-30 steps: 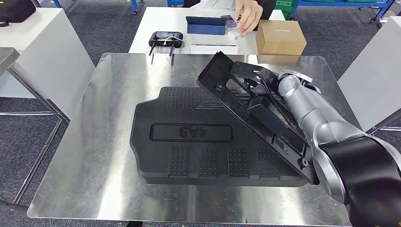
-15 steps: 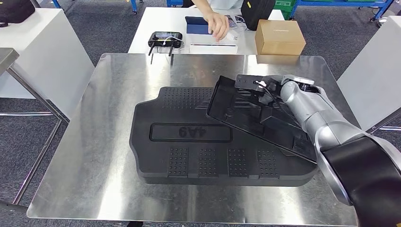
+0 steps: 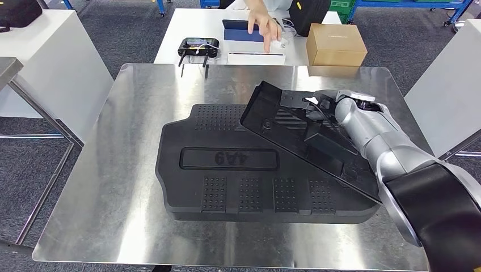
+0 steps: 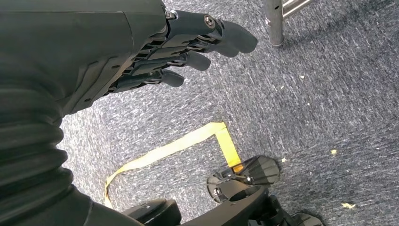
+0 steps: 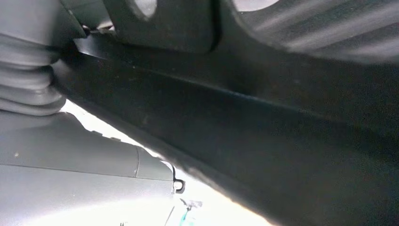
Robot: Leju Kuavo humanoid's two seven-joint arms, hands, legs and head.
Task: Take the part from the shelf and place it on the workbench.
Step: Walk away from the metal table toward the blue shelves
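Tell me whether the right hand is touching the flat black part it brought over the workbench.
Touching. In the head view the right hand grips the far edge of the tilted black part, holding that end raised above the big black mat.

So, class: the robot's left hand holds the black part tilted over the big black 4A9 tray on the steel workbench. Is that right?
Not quite. In the head view the right hand holds the black part tilted over the 4A9 tray on the steel workbench. The left hand hangs over the floor, holding nothing.
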